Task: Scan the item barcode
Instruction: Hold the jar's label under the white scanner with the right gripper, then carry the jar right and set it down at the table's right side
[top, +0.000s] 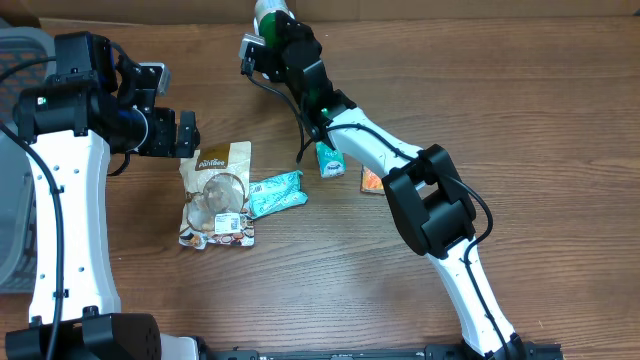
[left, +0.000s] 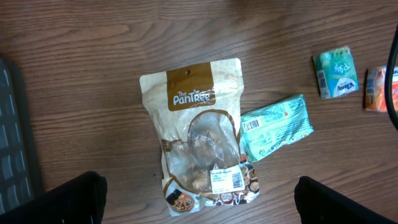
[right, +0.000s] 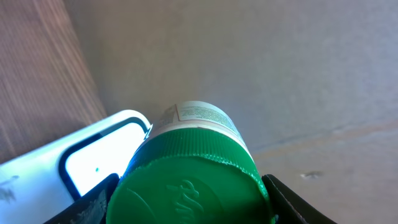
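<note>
The right gripper grips the green-capped bottle at the far edge of the table, long axis running away from the wrist, a white device just beside it; the left gripper, wide and empty, hangs well apart above the pouch

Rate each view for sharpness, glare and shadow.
Overhead: evenly lit, with soft shadows across the table. Left wrist: sharp, print on the snack pouch and the teal packet is readable, with a mild sheen on the pouch's clear window; the left fingers are dark blurs at the bottom corners. Right wrist: the green-capped bottle crowds the lens, slightly soft, background blurred.
</note>
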